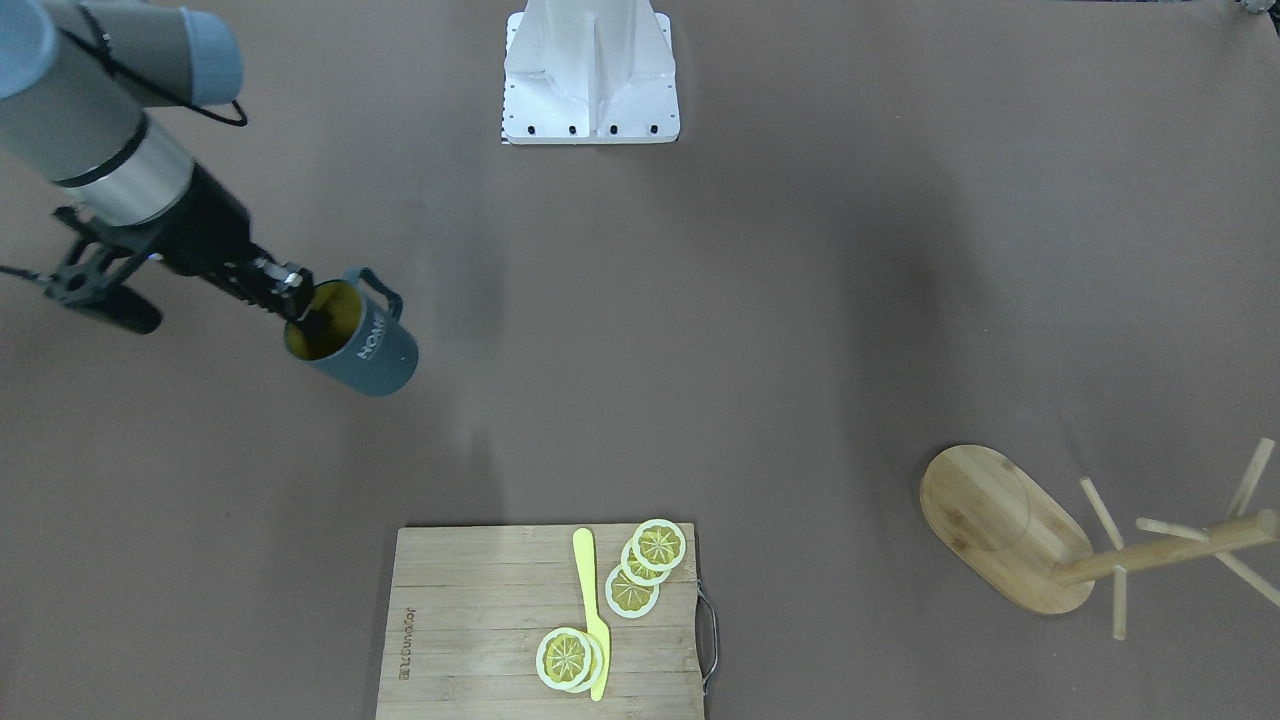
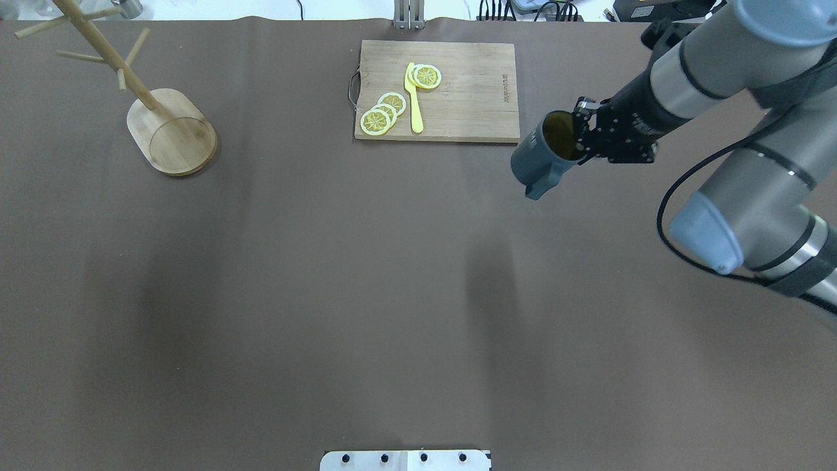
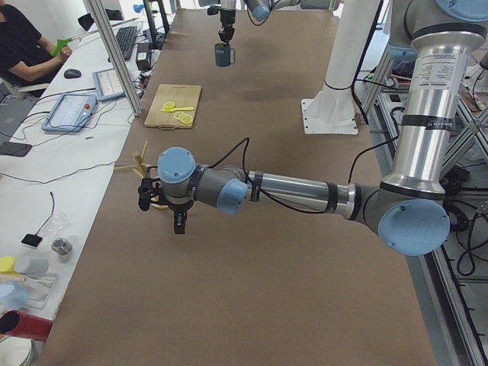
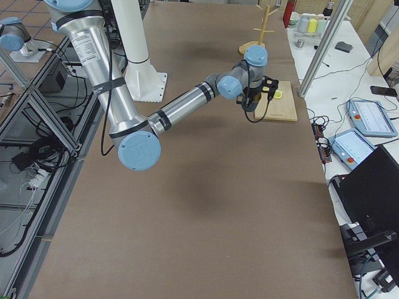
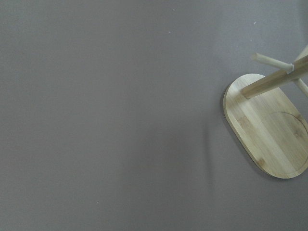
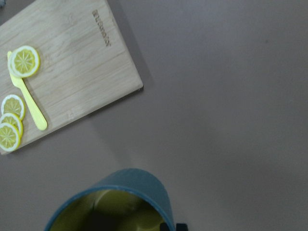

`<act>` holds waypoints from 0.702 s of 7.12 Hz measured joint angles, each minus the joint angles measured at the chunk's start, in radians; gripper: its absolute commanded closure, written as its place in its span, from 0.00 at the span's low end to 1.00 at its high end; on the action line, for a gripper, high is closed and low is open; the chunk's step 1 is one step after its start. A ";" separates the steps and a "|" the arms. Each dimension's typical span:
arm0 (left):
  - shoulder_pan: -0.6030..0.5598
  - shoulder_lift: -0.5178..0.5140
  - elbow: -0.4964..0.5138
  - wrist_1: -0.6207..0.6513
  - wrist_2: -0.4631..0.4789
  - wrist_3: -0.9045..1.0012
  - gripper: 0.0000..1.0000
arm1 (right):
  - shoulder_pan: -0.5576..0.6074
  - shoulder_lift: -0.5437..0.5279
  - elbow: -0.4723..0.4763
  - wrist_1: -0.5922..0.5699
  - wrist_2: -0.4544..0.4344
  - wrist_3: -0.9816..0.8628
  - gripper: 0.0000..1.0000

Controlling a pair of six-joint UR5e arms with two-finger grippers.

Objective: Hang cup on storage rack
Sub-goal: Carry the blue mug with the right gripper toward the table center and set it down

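Overhead exterior view puts the cup [image 2: 539, 160] at about 2 o'clock on the table [image 2: 392, 294], just off the 4 o'clock corner of the cutting board [image 2: 471, 91]. The right gripper [image 2: 580, 136] is pinched on its rim, one finger inside the yellowish mouth and one outside. We judge it a stiff, glazed, fairly weighty mug: slick under the pads, apt to swing in a rim pinch, and likely to chip if dropped. The rim hold suits us, since it leaves the handle [image 2: 536, 191], pointing to 6 o'clock, free for a peg [image 2: 78, 56]. The rack [image 2: 173, 131] stands well apart at 10 o'clock; it looks light and might tip under a nudge. The left gripper [image 3: 177, 219] hangs near it, but we cannot tell whether its jaws are wide or narrow.
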 measured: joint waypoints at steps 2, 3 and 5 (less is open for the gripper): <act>0.003 0.008 0.009 -0.020 0.004 0.002 0.02 | -0.224 0.101 0.012 -0.122 -0.240 0.208 1.00; 0.003 0.011 0.012 -0.027 0.004 -0.001 0.02 | -0.295 0.136 0.002 -0.184 -0.321 0.293 1.00; 0.003 0.016 0.014 -0.031 0.002 -0.006 0.02 | -0.361 0.183 -0.054 -0.215 -0.381 0.448 1.00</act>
